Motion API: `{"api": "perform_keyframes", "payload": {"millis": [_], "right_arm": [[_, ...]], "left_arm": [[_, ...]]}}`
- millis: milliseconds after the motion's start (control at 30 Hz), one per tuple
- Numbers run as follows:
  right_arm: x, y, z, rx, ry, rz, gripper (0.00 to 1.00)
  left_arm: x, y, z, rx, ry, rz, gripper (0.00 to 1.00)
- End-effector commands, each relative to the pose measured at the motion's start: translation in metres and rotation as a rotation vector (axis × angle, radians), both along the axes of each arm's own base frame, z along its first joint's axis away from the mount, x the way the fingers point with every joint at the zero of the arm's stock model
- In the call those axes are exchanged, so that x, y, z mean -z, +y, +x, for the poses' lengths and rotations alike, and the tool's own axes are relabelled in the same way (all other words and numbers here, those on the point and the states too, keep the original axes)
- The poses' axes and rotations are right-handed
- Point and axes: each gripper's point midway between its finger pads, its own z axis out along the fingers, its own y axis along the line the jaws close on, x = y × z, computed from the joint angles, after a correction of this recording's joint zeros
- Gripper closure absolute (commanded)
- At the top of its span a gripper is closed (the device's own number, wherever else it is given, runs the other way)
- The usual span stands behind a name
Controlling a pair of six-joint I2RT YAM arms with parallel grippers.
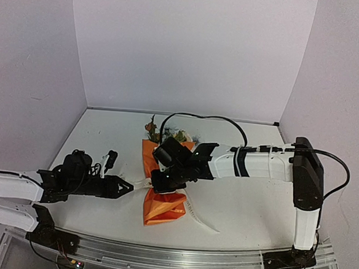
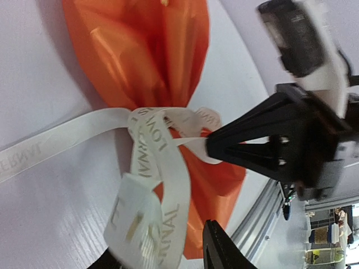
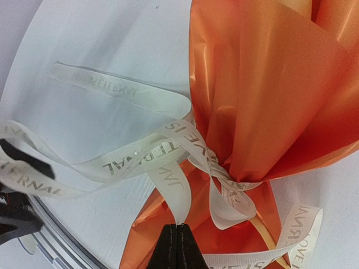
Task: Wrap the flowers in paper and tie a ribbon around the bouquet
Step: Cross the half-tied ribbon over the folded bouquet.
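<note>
Operator A: Where is the flower bouquet (image 1: 162, 208)?

Operator B: Centre of the white desk (image 1: 242, 206). My right jaws pinch the soft, slippery cream lettered ribbon (image 3: 140, 157) at its waist. My left jaws are part open, seemingly empty. Take ribbon ends, never the crushable orange paper (image 3: 269, 84).

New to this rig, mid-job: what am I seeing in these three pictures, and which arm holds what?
Two robot arms, each ending in a two-finger gripper. The wide picture looks down from above and behind them; the other two come from a camera on each wrist. On the white table lies the bouquet: flowers in orange paper, the ribbon wrapped round its middle. The right gripper is shut on a ribbon strand. The left gripper is open, straddling a ribbon loop.
</note>
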Motion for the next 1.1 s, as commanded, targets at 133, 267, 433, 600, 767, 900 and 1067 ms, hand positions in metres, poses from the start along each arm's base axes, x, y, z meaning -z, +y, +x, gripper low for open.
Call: {"api": "perform_keyframes", "payload": {"millis": [133,267,433,600,767,900,1067], "right_arm": [[0.003,0.002,0.0,0.023,-0.003,-0.01,1.0],[0.003,0.004,-0.001,0.021,-0.003,-0.009,1.0],[0.005,0.004,-0.004,0.026,0.002,-0.01,1.0],[0.006,0.001,-0.006,0.043,-0.003,-0.019,1.0],[0.009,-0.013,0.0,0.131,-0.011,-0.031,1.0],[0.012,-0.017,0.0,0.185,0.008,-0.017,1.0],[0.009,-0.018,0.001,0.208,0.006,0.012,1.0]], "left_arm": [[-0.052,0.018,-0.023,0.007,-0.089,-0.159,0.51],[-0.078,0.024,-0.023,-0.007,-0.138,-0.178,0.48],[-0.106,0.018,-0.004,-0.027,-0.184,-0.102,0.5],[-0.1,0.007,0.022,-0.035,-0.226,0.035,0.54],[-0.051,-0.027,0.048,0.068,-0.178,0.197,0.61],[-0.031,-0.045,0.068,0.111,-0.195,0.267,0.61],[-0.025,-0.061,0.079,0.17,-0.219,0.31,0.62]]}}
